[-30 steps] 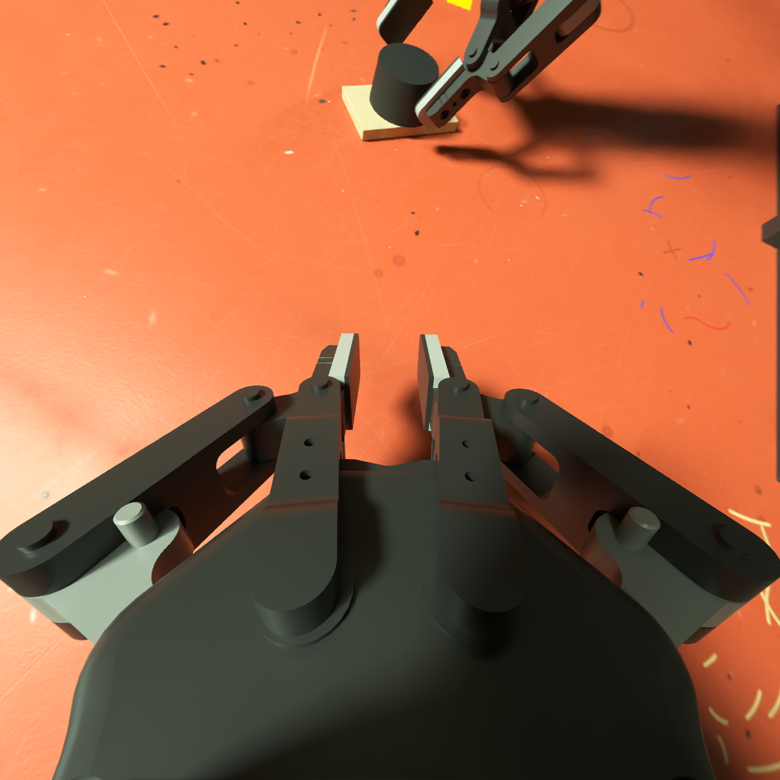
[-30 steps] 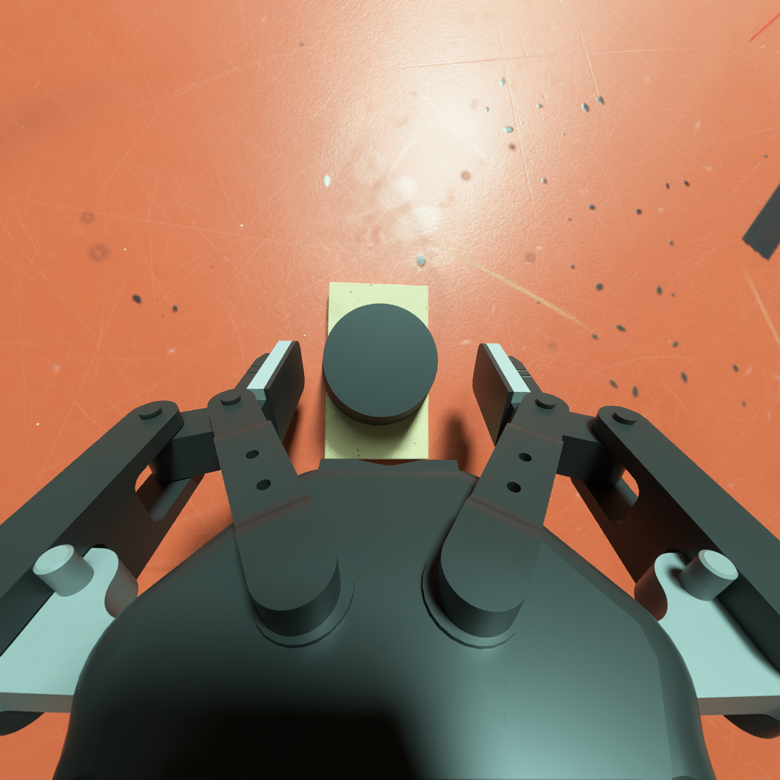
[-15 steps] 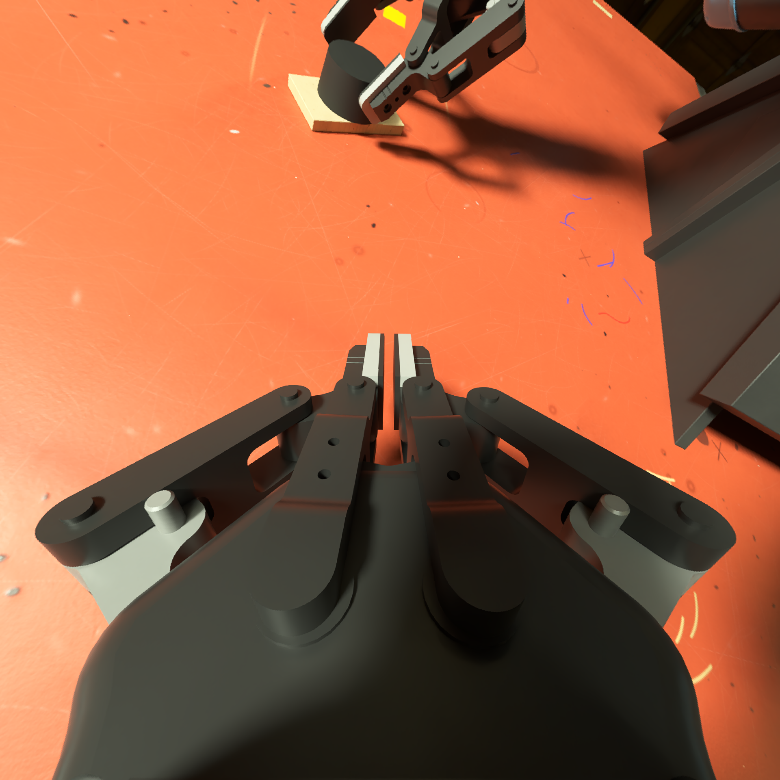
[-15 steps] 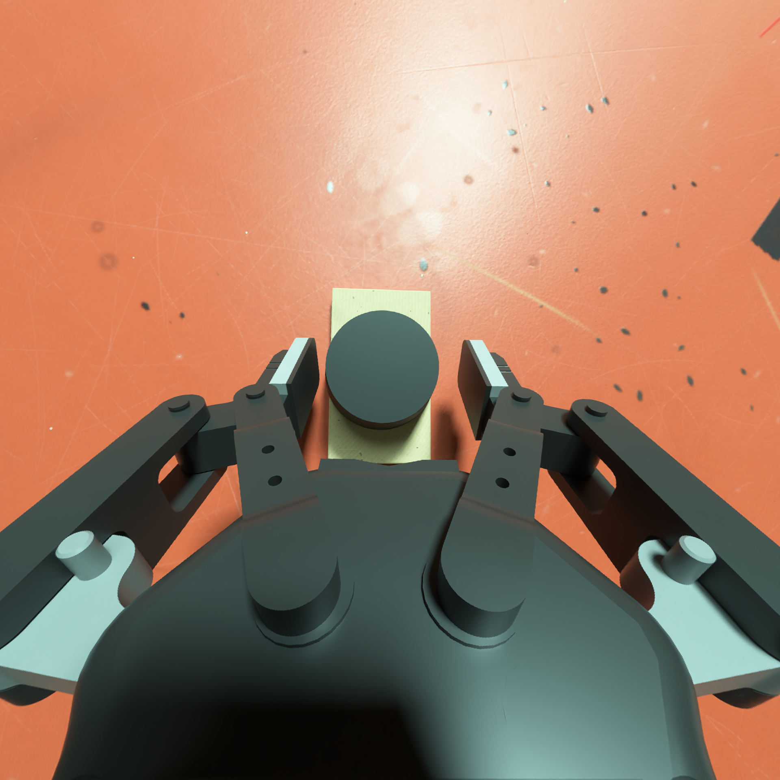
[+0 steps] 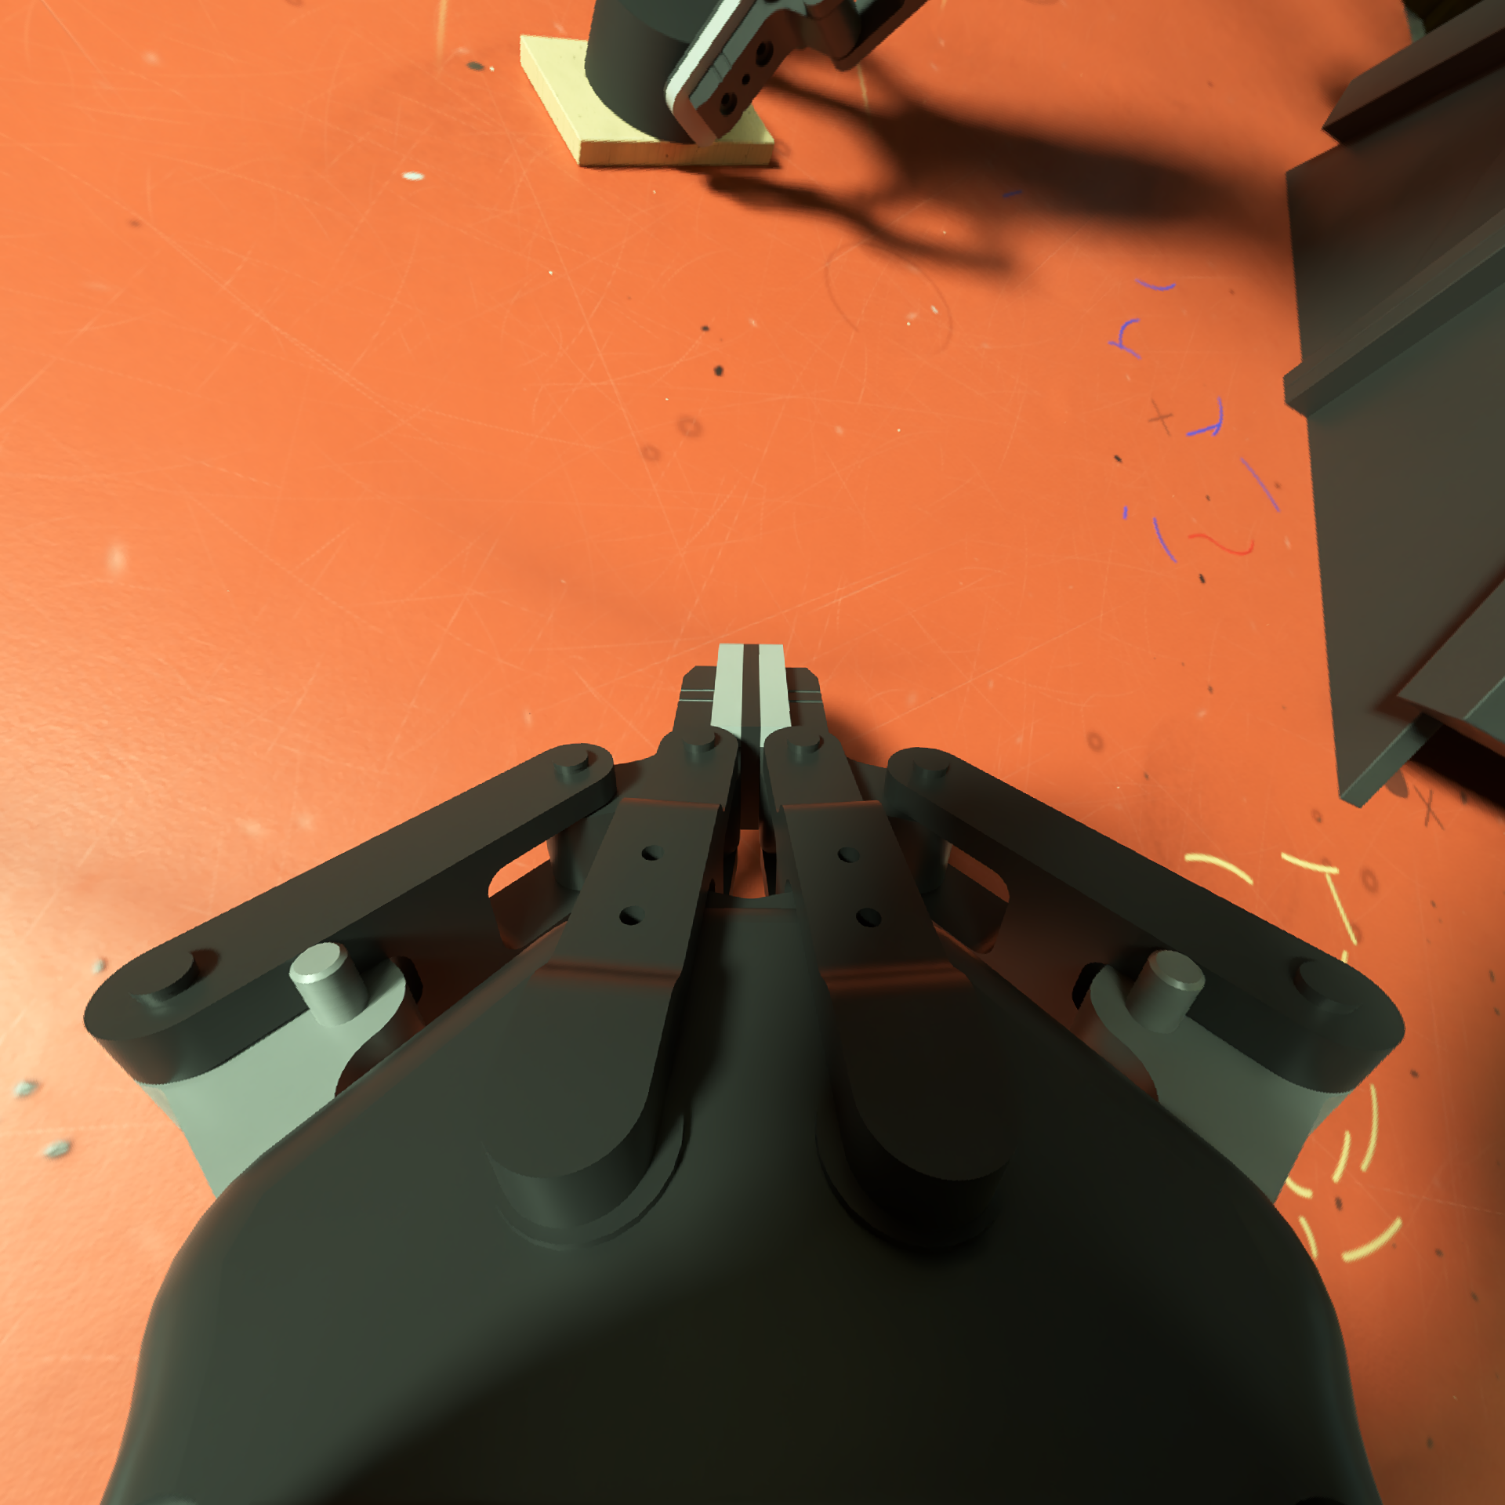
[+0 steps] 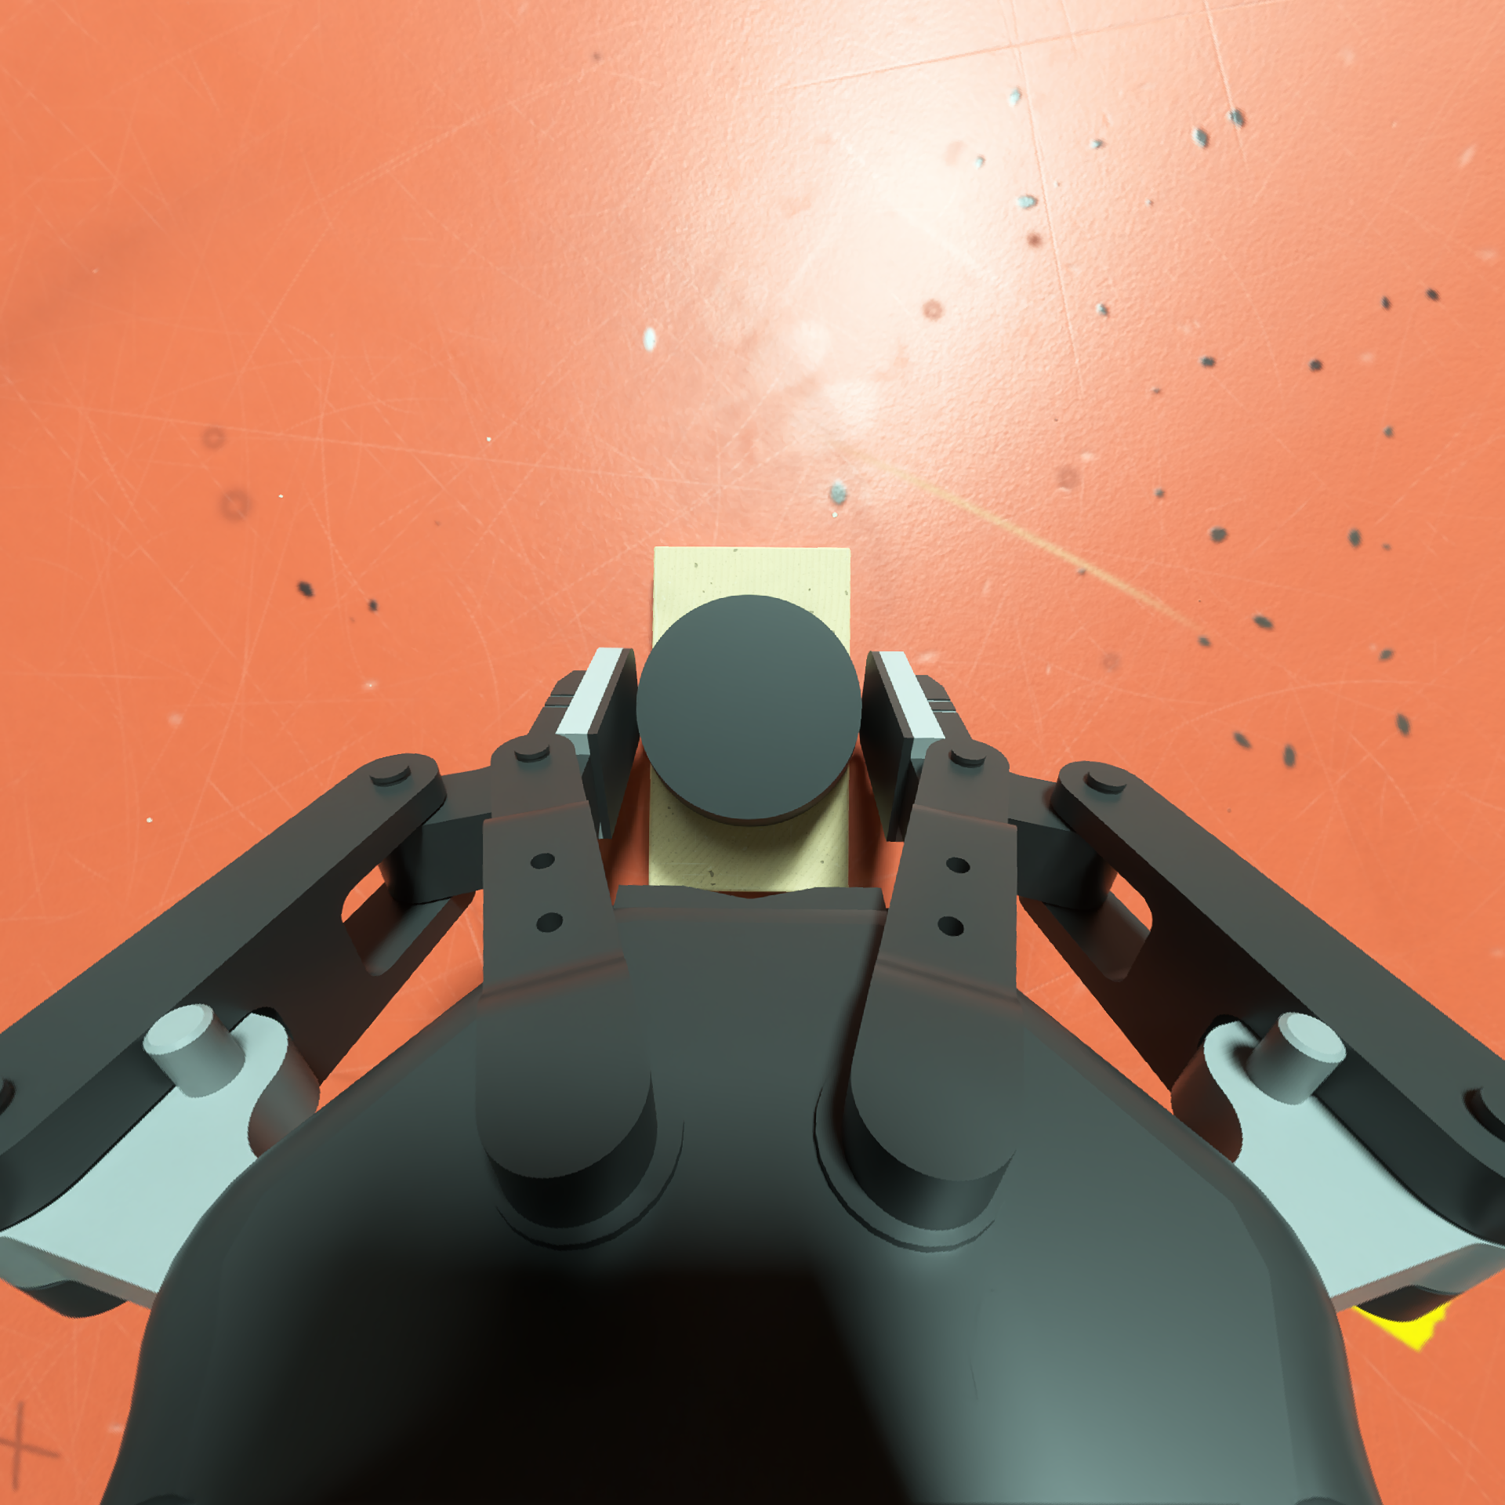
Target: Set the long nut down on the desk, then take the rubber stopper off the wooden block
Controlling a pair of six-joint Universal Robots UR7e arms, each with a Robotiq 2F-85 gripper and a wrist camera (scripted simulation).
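We noted the right tool (image 6: pixel 749 717) clamping the stopper (image 6: pixel 748 707), left tool (image 5: pixel 750 692) clenched empty; the block (image 6: pixel 751 855) might lift along.

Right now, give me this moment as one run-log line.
left gripper: shut, empty, above desk | right gripper: closed on rubber stopper | stopper on wooden block | long nut: not in view

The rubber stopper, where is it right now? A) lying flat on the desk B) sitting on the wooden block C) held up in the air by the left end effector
B: the dark round rubber stopper sits on the pale wooden block, with the right end effector closed in at its sides.
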